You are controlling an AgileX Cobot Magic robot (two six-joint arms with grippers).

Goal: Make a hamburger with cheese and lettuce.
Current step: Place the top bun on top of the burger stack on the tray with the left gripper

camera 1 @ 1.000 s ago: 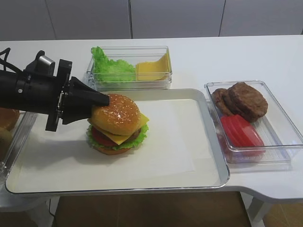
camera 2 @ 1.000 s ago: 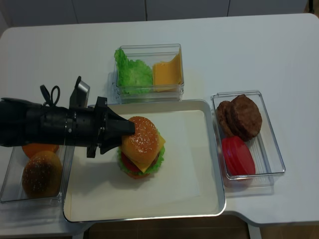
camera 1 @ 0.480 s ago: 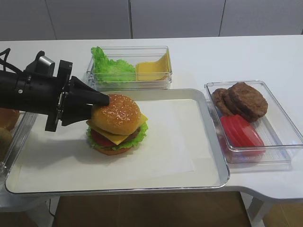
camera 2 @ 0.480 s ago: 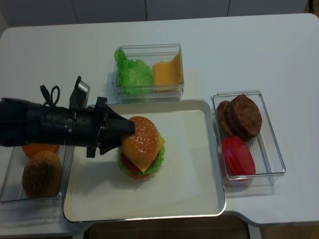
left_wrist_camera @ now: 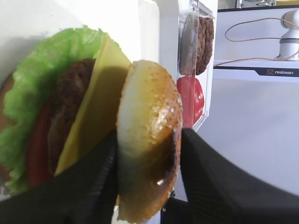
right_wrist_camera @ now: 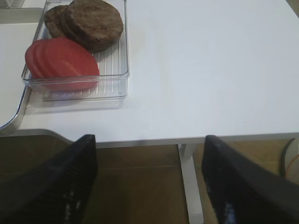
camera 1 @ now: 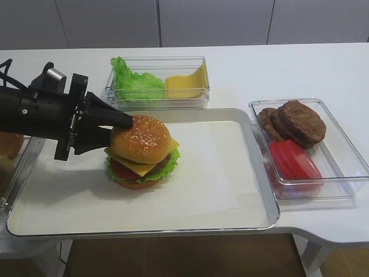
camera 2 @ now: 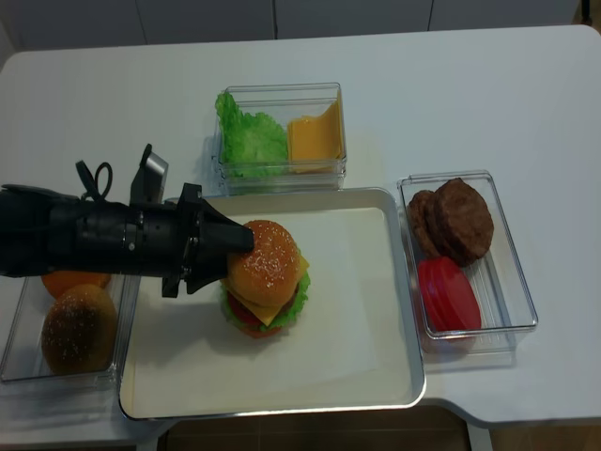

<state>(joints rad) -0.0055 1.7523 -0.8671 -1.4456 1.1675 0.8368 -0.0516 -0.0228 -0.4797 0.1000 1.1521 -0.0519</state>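
On the desk (camera 1: 323,63), the tray (camera 1: 253,173) carries the hamburger (camera 1: 141,153) near its middle. The left gripper (camera 1: 120,134) has its fingers (left_wrist_camera: 212,179) opening around the top bun (left_wrist_camera: 149,140). The right gripper (right_wrist_camera: 148,184) fingers (right_wrist_camera: 56,186) are spread apart.

Keeping still with the left gripper (camera 1: 118,131), opening its fingers around the top bun (camera 1: 141,138).
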